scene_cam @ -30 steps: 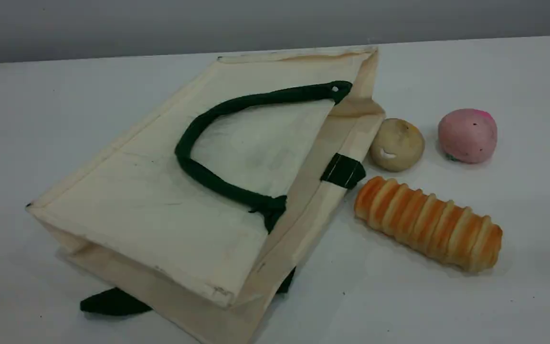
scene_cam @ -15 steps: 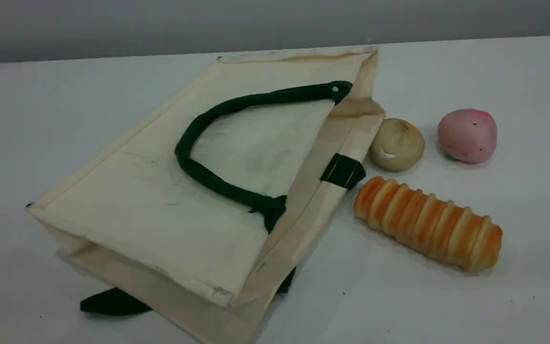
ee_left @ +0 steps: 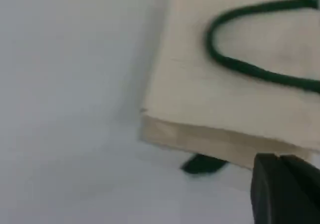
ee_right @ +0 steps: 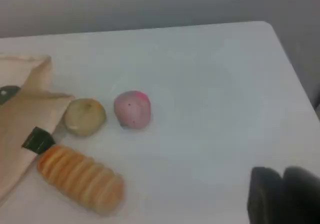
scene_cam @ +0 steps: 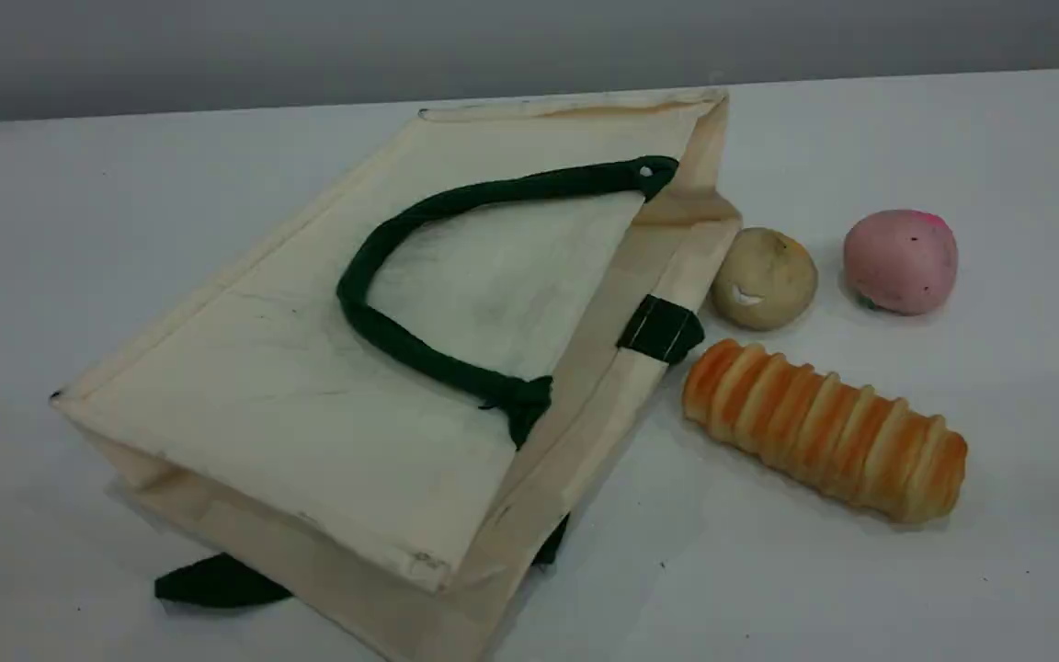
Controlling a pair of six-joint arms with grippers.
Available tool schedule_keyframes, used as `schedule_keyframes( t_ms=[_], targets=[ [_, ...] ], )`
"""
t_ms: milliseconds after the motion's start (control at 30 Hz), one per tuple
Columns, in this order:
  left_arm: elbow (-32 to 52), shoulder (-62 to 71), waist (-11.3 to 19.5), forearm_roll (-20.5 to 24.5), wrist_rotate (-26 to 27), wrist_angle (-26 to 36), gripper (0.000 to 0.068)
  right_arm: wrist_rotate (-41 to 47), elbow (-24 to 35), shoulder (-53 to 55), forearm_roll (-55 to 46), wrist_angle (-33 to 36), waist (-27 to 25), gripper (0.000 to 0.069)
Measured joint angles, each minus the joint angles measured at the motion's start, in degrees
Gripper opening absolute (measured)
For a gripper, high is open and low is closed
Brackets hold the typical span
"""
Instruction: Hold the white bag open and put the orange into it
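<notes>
One white bag [scene_cam: 309,414], one loaf [scene_cam: 825,430], two balls [scene_cam: 764,279]; left fingers [ee_left: 280,194], right fingers [ee_right: 280,196] unclear.

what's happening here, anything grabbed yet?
Nothing is held. The white bag lies flat on the table, mouth closed, with one green handle draped on top. Beside its mouth lie a striped bread loaf, a beige ball and a pink ball. No orange shows in any view. The left end effector hovers near the bag's bottom corner, and the right end effector hangs over bare table, touching nothing.
</notes>
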Motion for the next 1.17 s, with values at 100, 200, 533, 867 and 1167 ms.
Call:
schedule_keyframes(
  t_ms=[100,200,533,867,1167],
  targets=[
    [0.0,0.0,7.8,0.0,0.0,0.0,0.0036,0.0,0.0,0.0,0.0,0.0,0.1,0.0080],
    [0.0,-1.3,13.6,0.1,0.0,0.0,0.0040,0.0,0.0,0.0,0.0,0.0,0.1,0.0083],
    [-0.1,-3.8,15.4,0.4,0.0,0.1,0.0055,0.0,0.0,0.0,0.0,0.1,0.2,0.0093],
    [-0.1,-3.8,15.4,0.4,0.0,0.1,0.0062,0.0,0.0,0.0,0.0,0.1,0.2,0.0107],
    [-0.1,-3.8,15.4,0.4,0.1,0.1,0.0076,0.0,0.0,0.0,0.0,0.0,0.2,0.0118]
  ],
)
